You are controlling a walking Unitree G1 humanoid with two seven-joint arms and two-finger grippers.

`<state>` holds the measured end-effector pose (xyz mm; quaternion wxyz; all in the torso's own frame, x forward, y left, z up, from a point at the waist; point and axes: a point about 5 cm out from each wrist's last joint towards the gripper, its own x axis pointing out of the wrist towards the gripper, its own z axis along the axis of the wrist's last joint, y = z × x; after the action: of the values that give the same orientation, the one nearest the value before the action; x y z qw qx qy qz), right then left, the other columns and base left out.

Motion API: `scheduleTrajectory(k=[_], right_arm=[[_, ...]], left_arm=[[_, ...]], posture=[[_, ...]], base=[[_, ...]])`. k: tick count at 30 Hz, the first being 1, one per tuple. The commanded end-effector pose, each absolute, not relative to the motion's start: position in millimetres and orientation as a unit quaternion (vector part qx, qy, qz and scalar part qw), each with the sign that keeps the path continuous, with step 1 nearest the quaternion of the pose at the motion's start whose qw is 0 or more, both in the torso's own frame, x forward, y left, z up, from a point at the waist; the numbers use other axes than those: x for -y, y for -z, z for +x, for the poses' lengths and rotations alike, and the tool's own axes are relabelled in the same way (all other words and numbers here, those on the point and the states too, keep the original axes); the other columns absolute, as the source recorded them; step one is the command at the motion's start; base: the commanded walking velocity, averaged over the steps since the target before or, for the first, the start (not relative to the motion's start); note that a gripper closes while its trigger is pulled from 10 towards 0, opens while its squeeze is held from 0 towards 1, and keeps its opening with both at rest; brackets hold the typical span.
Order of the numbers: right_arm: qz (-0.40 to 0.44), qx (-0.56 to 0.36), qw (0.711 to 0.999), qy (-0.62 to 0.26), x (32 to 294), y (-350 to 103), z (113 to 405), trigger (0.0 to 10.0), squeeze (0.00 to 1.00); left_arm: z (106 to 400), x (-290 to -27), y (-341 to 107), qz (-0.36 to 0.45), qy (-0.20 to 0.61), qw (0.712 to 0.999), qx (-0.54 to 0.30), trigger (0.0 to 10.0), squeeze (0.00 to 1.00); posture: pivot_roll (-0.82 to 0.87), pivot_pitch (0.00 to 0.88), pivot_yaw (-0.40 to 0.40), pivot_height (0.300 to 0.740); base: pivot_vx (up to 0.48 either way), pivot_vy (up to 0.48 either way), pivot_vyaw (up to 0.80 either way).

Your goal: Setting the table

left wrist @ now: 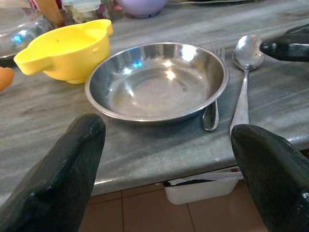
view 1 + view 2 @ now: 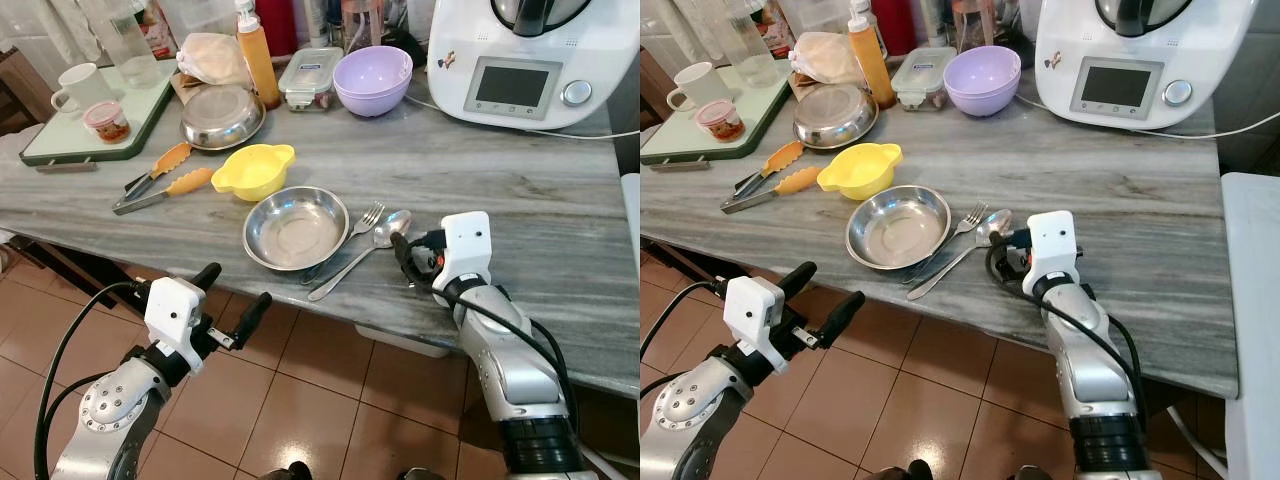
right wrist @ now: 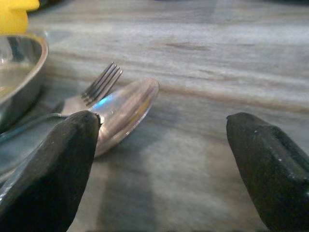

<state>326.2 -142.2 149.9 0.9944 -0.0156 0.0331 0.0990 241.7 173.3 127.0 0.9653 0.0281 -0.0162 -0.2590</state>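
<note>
A steel bowl [image 2: 296, 227] sits near the front edge of the grey marble table [image 2: 520, 190]. A fork [image 2: 365, 220] and a spoon [image 2: 385, 232] lie side by side just right of it, handles toward me. My right gripper [image 2: 405, 258] rests low over the table right of the spoon, open. In the right wrist view one fingertip [image 3: 72, 145] is next to the spoon's bowl [image 3: 125, 111] and the bowl juts into the gap between the fingers. My left gripper [image 2: 236, 285] hangs open over the floor in front of the table edge, pointing toward the steel bowl [image 1: 157, 82].
Behind the bowl are a yellow bowl [image 2: 254, 170], orange-tipped tongs [image 2: 160, 180] and a steel plate [image 2: 222, 117]. Further back stand a lilac bowl [image 2: 372, 78], a sauce bottle [image 2: 258, 60], a lidded container [image 2: 310, 78], a white appliance [image 2: 520, 60] and a green tray [image 2: 90, 140] with a mug [image 2: 80, 88].
</note>
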Motion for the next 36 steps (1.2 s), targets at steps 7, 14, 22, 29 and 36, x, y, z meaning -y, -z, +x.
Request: scheduleTrajectory(k=[7,14,22,29,36], right_arm=[[0.067,-0.053,0.987,-0.136,138.5,-150.3,333.9,6.9,0.0],[0.064,-0.055,0.983,-0.162,137.0,-153.2,340.5,0.0,0.0],[0.064,-0.051,0.982,-0.172,142.8,-164.1,353.8,0.0,0.0],[0.081,-0.06,0.98,-0.174,143.8,-164.7,358.1,0.0,0.0],[0.076,-0.08,0.977,-0.181,144.4,-154.0,355.1,0.0,0.0]], left_arm=[[240.2,-176.2,-127.2,0.029,0.258,0.966,0.003,10.0,0.0],[241.0,-173.4,-125.8,0.027,0.261,0.965,-0.002,10.0,0.0],[240.2,-172.7,-123.7,0.025,0.258,0.966,-0.006,10.0,0.0],[237.0,-172.7,-123.3,0.02,0.264,0.964,-0.005,10.0,0.0],[231.1,-167.2,-126.0,0.002,0.304,0.953,-0.004,10.0,0.0]], posture=[[-0.12,0.176,0.17,0.74],[-0.13,0.176,0.171,0.74],[-0.12,0.177,0.164,0.74],[-0.12,0.177,0.161,0.74],[-0.12,0.176,0.159,0.74]], base=[[0.0,0.0,0.0],[0.0,0.0,0.0],[0.0,0.0,0.0],[0.0,0.0,0.0],[0.0,0.0,0.0]])
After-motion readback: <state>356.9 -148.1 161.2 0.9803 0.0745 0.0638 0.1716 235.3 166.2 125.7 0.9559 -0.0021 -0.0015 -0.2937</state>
